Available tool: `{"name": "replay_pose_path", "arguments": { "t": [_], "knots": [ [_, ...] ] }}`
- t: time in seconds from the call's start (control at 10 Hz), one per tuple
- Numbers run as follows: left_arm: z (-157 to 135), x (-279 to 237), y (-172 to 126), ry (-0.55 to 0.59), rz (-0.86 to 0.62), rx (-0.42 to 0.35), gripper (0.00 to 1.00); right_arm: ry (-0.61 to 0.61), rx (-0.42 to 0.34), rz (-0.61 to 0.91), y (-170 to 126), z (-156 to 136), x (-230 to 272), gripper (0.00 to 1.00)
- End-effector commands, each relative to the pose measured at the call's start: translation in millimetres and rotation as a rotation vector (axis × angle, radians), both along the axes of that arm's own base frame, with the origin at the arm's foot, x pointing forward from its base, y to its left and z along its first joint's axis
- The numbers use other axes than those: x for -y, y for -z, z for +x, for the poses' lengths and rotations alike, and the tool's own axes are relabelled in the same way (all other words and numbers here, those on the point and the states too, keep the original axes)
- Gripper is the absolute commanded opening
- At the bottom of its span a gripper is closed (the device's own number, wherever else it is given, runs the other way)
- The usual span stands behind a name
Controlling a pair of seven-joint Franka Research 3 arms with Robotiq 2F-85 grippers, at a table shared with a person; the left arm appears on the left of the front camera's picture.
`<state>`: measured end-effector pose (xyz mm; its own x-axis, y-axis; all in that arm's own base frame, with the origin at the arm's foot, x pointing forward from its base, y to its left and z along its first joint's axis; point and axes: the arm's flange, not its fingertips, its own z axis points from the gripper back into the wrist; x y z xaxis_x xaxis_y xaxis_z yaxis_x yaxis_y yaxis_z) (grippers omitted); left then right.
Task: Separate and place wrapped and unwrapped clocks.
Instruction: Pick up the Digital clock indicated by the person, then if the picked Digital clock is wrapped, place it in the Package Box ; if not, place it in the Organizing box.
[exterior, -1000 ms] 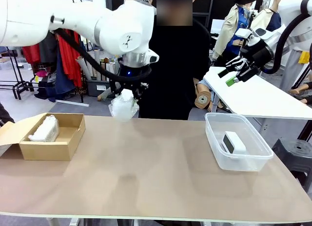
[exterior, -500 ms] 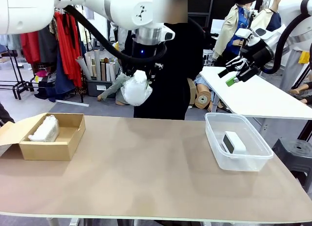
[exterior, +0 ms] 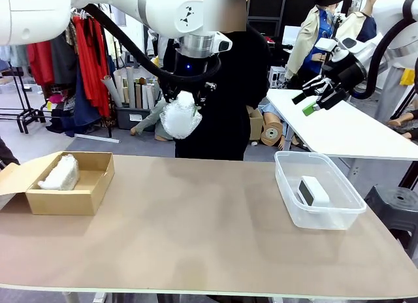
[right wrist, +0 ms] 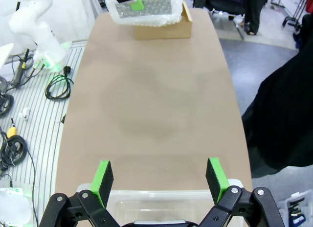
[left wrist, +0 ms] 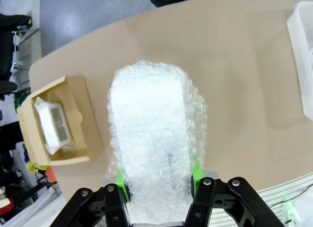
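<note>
Left gripper (exterior: 183, 107) clenched on a wrapped clock (exterior: 181, 119), high over the table. Right gripper (exterior: 312, 97) released. Wrap looks soft, slippery; grip mid-body.

Front camera faces obliquely down across the surface (exterior: 196, 218) from the robot's side. Both wrist cameras look steeply down from well above. All share the cardboard box (left wrist: 58, 124).

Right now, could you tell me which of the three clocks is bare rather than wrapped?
The white clock in the clear plastic bin; the other two are in bubble wrap.
</note>
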<state>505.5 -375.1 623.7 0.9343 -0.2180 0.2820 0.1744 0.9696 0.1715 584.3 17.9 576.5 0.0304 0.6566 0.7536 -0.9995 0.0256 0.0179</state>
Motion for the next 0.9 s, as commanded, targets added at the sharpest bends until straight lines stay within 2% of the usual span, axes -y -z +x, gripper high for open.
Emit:
{"name": "replay_pose_path", "arguments": {
  "t": [0.0, 0.8],
  "knots": [
    [-3.6, 3.1, -6.5, 0.001, -0.009, 0.007, 0.0, -0.001, 0.001, -0.001, -1.4, -1.5, 0.4, 1.0],
    [-3.6, 3.1, -6.5, 0.001, -0.009, 0.007, 0.0, -0.001, 0.001, -0.001, -1.4, -1.5, 0.4, 1.0]
  ]
}}
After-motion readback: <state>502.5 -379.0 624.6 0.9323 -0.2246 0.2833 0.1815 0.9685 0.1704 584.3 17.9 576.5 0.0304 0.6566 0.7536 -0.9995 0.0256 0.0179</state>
